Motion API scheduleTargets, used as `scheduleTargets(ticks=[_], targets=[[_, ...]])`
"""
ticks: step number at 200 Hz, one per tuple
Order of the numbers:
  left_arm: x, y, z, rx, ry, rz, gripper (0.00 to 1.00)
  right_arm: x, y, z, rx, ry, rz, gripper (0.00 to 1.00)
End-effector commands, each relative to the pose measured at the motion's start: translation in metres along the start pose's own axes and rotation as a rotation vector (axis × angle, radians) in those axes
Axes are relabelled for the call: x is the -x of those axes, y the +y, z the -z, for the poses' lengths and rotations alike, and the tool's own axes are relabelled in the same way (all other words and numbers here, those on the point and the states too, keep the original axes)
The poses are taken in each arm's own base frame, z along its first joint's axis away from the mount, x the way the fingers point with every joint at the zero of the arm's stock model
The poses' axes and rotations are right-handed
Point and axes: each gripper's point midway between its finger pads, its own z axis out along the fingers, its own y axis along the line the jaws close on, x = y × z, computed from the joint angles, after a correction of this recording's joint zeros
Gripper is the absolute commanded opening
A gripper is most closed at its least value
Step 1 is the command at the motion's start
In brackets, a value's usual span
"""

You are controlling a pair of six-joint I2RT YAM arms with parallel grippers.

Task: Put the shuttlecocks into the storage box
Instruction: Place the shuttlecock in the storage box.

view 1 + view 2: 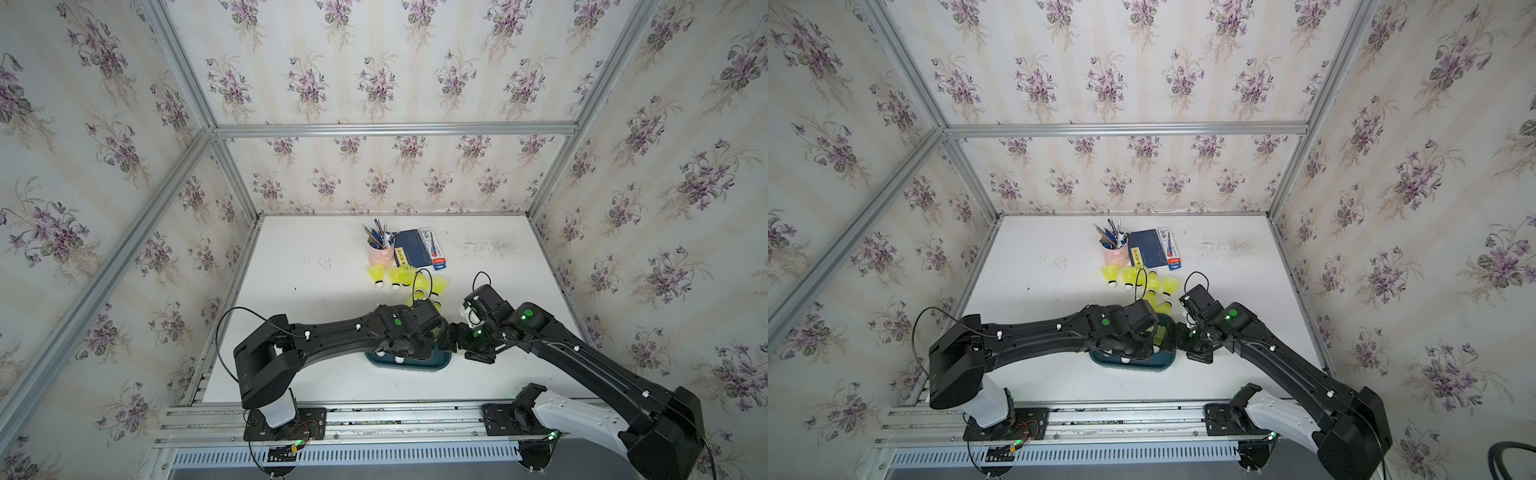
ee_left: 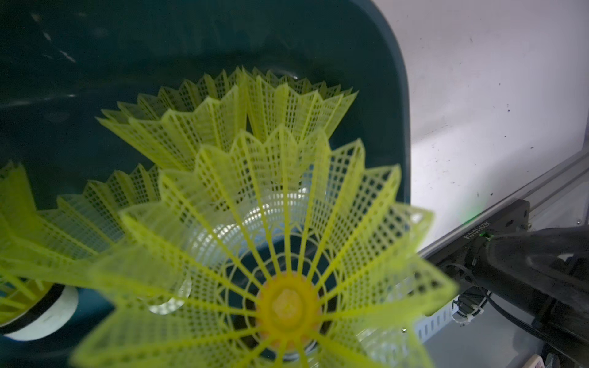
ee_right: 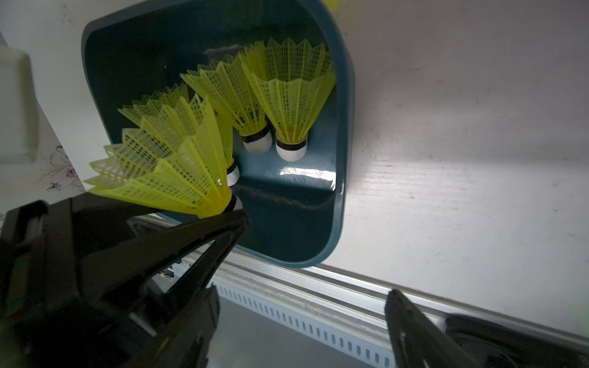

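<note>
In both top views the storage box (image 1: 441,365) (image 1: 1165,365), a shallow dark teal tray with rounded corners, lies near the front of the white table (image 1: 311,316). It is largely covered by the left arm (image 1: 332,332), and the right arm (image 1: 582,353) ends just beside its right end. Loose shuttlecocks (image 1: 376,275), neon yellow-green, lie farther back by a pink pen cup (image 1: 381,255).

The left wrist view looks straight into the mesh skirt of the held shuttlecock (image 2: 287,255). It hangs above the box, where others lie on their sides.

In the right wrist view the left gripper (image 3: 237,220) is pinched closed on that shuttlecock's base, near the box rim. Two more lie side by side on the box floor, with white caps and dark bands, and probably another sits behind the held one. The right gripper (image 3: 302,291) stands wide apart, holding nothing.
</note>
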Motion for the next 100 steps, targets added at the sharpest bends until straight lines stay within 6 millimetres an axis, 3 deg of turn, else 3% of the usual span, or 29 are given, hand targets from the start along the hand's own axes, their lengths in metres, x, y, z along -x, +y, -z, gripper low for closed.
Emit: scheduleTargets(ticks=[1,65,100], targets=[[0.005,-0.001,-0.004,0.004,-0.018,0.006,0.28,-0.001,0.001,-0.002,0.002,0.01,0.017,0.85],[-0.002,0.003,-0.009,0.019,-0.002,0.014,0.29,0.004,0.002,-0.005,0.0,0.004,0.012,0.85],[-0.006,0.002,-0.011,0.015,0.015,0.01,0.37,0.004,0.001,-0.006,-0.007,0.005,0.014,0.85]])
